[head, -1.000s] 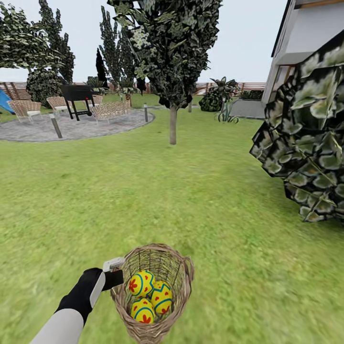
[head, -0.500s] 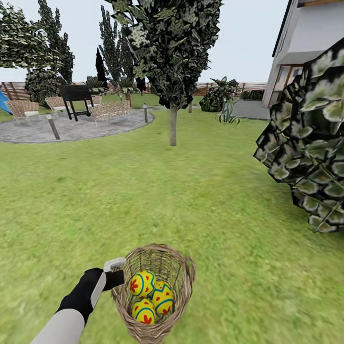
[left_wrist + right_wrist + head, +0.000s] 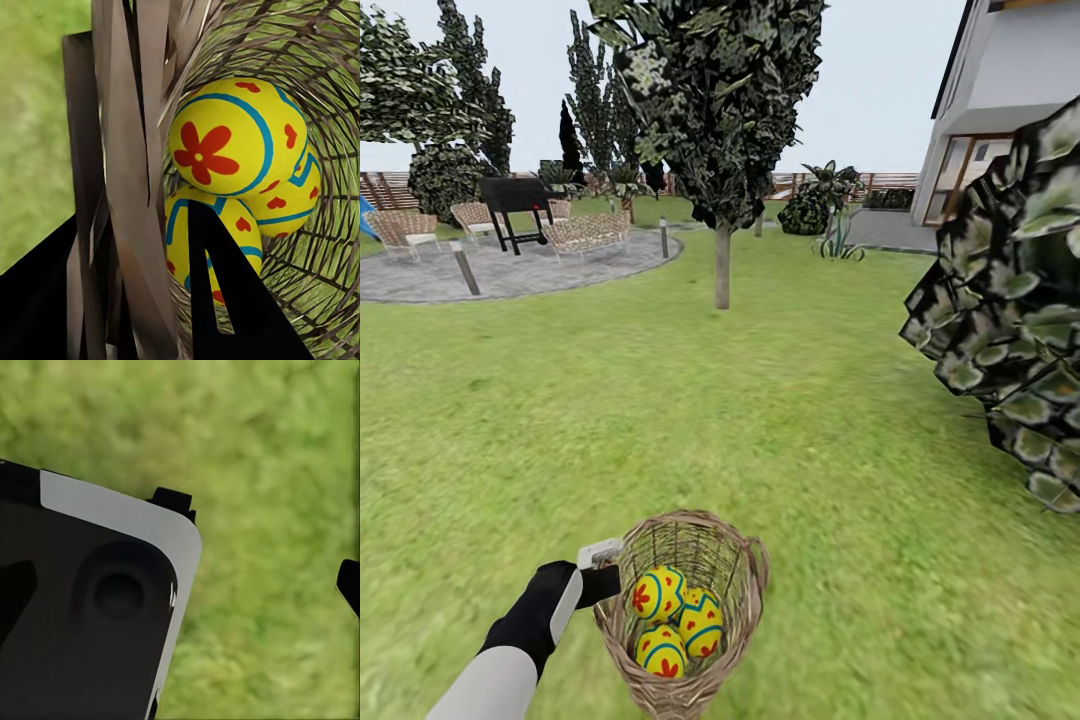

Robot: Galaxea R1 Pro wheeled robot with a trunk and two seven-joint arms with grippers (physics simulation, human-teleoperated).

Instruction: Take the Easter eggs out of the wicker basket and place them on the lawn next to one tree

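Head view: left gripper (image 3: 600, 572) clamped on the rim of the wicker basket (image 3: 735, 590), held above the lawn (image 3: 660, 400); three Easter eggs (image 3: 675, 620) inside. Tree (image 3: 721, 262) well ahead. Left wrist view adds fingers (image 3: 225, 292) straddling the wall (one inside). Right gripper: open and empty.

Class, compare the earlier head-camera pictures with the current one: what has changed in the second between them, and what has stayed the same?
Only the camera shifted: the leafy bush slid right and the patio chairs left. The left gripper still clamps the wicker basket rim, and the three Easter eggs remain inside. Nothing was picked up or released.
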